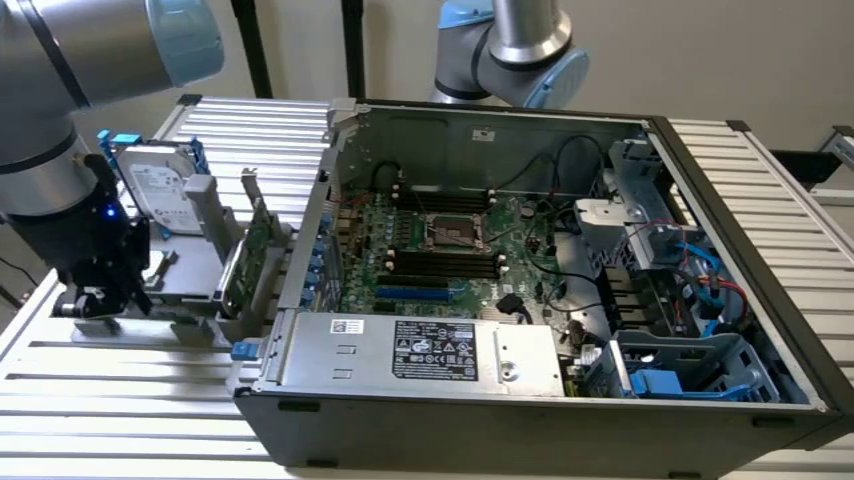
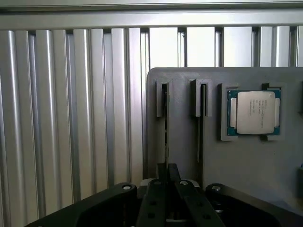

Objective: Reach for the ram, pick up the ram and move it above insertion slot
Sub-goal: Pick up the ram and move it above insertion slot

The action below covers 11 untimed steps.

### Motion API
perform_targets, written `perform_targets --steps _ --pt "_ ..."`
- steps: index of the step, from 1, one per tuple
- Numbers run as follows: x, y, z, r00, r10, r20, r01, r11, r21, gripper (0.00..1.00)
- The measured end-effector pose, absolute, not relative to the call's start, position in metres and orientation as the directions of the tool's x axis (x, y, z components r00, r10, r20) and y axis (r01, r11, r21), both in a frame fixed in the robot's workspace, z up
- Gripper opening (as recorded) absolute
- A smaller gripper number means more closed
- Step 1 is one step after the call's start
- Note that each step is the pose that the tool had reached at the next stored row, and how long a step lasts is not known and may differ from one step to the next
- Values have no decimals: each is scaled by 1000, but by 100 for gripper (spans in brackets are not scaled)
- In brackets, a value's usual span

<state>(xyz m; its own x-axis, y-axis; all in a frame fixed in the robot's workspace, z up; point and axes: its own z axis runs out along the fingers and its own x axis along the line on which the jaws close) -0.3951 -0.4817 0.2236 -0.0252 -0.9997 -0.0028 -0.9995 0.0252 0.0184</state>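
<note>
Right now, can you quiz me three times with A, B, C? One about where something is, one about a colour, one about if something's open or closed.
1. Where is the gripper? A. At the gray holder beside the computer case. B. Inside the case. C. On the floor.
2. What colour are the rails on the hard drive? A. Red. B. Blue. C. Yellow.
3. The computer case is: A. Open. B. Closed. C. Upside down.
Answers: 1 A, it hangs low at the holder, outside the case. 2 B, blue pieces frame the drive. 3 A, its motherboard shows.
</note>
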Motion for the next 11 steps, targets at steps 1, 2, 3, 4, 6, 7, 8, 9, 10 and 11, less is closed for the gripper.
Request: perform_targets --steps 1,2,3,4,6,7,8,9,10,11 --pt "-395 -482 228 -25 -1000 -3 -1000 25 19 13" --pt "-395 -482 232 -25 -1000 -3 -1000 25 19 13" --pt "-395 -482 237 -25 -1000 -3 -1000 25 18 13" --pt "-395 -482 241 -25 -1000 -3 -1000 25 19 13" --pt "-395 -482 250 -25 -1000 -3 -1000 25 18 13" --pt "-395 -482 255 -25 -1000 -3 -1000 25 19 13" --pt "-395 -482 260 -25 -1000 -3 -1000 25 18 13" --pt "-394 -482 264 -25 -1000 -3 -1000 25 19 13" --pt "-394 -482 269 -25 -1000 -3 -1000 25 19 13" --pt "-393 -482 273 -25 -1000 -3 -1000 25 18 13"
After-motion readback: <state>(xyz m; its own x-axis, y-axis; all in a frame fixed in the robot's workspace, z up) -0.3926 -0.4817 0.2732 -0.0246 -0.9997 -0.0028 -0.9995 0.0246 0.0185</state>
